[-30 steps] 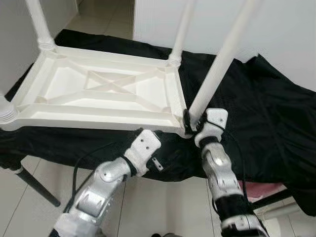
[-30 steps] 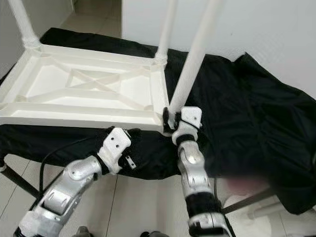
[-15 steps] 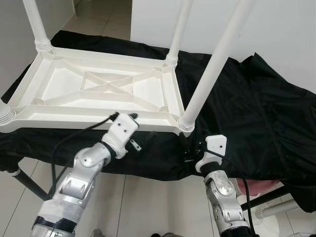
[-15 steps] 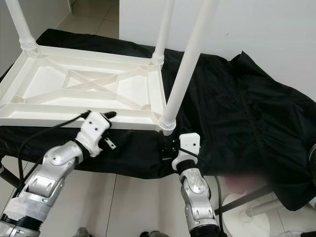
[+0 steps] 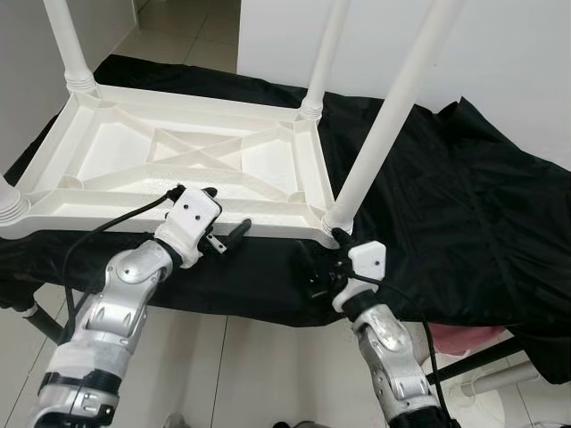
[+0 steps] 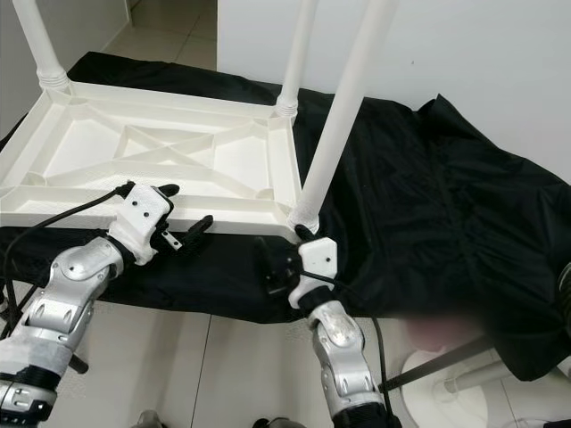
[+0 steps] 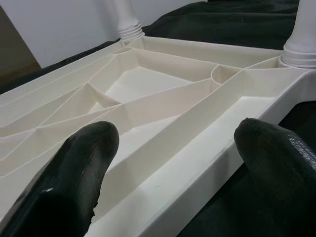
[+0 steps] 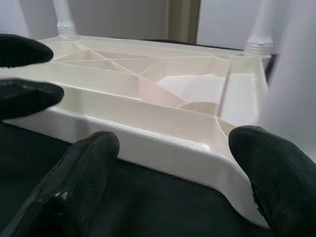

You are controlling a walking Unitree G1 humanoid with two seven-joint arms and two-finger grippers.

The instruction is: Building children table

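A black cloth (image 5: 464, 214) is spread over the stand. On it, toward 10 o'clock, the white table (image 5: 178, 165) is laid upside down, legs (image 5: 384, 125) upward. The left gripper (image 5: 225, 218) is held spread wide over the table's near rim. The right gripper (image 5: 323, 263) is spread empty at the near right corner.

White plastic children's table (image 5: 178, 160), cross-ribbed underneath; black cloth (image 5: 464, 214) beneath it; silver arms with black fingers (image 7: 84, 163); pale tiled floor (image 5: 268, 374); white wall (image 5: 517, 62).
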